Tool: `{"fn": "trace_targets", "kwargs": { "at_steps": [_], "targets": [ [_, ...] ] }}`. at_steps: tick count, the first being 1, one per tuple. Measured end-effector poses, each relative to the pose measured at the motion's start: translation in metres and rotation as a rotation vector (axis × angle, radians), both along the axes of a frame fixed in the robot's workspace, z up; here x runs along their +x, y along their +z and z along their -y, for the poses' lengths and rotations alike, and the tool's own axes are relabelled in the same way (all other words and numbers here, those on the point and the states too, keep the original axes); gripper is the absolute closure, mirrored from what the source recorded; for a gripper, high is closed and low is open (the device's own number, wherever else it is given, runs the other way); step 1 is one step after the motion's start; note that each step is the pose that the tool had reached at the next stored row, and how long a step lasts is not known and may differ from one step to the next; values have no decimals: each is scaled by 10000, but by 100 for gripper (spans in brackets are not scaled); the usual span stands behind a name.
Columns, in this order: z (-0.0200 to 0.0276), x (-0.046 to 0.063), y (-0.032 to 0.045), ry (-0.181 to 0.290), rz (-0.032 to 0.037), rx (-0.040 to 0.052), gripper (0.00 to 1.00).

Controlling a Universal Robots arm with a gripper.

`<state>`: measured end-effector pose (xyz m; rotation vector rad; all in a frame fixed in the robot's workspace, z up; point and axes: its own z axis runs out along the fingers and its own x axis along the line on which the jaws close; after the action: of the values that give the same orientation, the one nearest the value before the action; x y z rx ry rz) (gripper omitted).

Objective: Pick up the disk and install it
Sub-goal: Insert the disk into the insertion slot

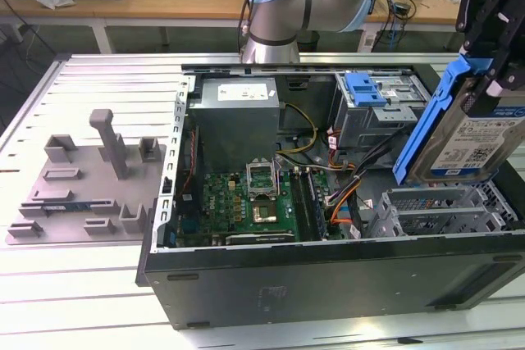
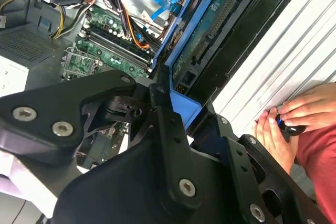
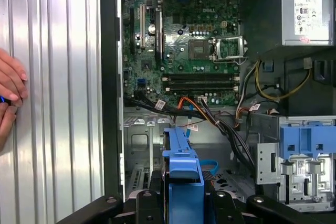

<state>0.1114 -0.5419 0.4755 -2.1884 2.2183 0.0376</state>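
One disk (image 1: 469, 143), clamped in my tool (image 1: 495, 79), hangs tilted at the exterior view's right, above the open computer case (image 1: 328, 272).

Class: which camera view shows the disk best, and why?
The exterior view: the disk shows its labelled face and blue carrier, tilted above the open case. The second wrist view shows its connector side; the first wrist view its carrier's end.

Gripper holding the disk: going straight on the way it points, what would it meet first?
Most likely the grey metal drive cage in the open case, below the disk that the gripper holds; depth is unclear, so this is a judgement.
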Motion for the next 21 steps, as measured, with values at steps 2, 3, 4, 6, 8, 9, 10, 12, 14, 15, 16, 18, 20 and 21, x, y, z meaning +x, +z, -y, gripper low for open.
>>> {"fn": "trace_targets", "kwargs": {
  "at_steps": [2, 3, 4, 6, 8, 9, 10, 12, 14, 15, 16, 18, 20, 21],
  "targets": [
    [9, 0, -6, 72, 0, 2, 63],
    [20, 0, -9, 85, 0, 2, 63],
    [32, -1, -13, 88, -1, 1, 63],
    [44, -2, -21, 88, 0, 1, 63],
    [46, -3, -21, 87, 0, 1, 63],
    [47, -3, -22, 86, -1, 1, 63],
    [48, -2, -21, 87, -1, 1, 63],
    [48, -2, -23, 86, -1, -1, 63],
    [50, -3, -27, 84, -1, 1, 63],
    [52, -3, -29, 83, -1, 1, 63],
    [58, -3, -35, 82, -1, 2, 63],
    [66, -3, -42, 81, -1, 4, 63],
    [72, -3, -48, 79, -1, 0, 63],
    [72, -3, -54, 79, 0, -2, 63]
  ]
}}
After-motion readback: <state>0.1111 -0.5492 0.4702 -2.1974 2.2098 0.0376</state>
